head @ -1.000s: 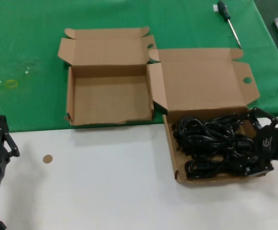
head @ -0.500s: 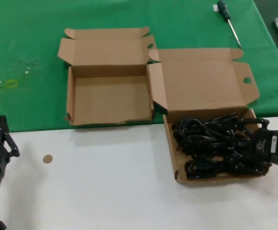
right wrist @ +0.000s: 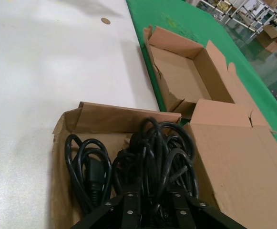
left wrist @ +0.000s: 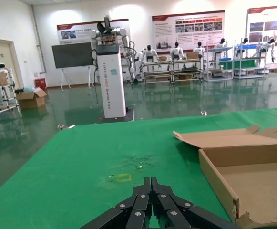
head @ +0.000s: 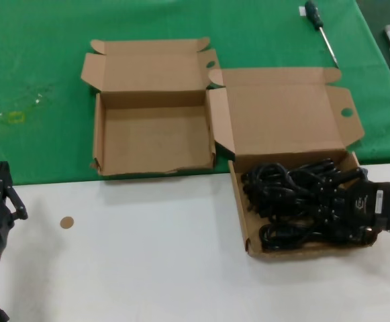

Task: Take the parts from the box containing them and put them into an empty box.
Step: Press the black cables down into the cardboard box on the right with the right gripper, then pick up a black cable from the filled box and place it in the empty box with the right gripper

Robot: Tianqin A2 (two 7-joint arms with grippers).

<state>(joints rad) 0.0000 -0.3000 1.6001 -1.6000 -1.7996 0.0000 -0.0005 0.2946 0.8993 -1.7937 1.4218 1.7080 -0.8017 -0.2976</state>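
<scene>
Fingers of the right gripper closing on black cables; no legible writing on the box.

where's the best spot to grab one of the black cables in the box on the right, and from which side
Probably the raised hump of loops at the middle of the cable pile, taken from above. The box walls block a sideways approach, and the flat loops near the wall give little to pinch. The right pincer is already in the pile; the left pincer is parked.
</scene>
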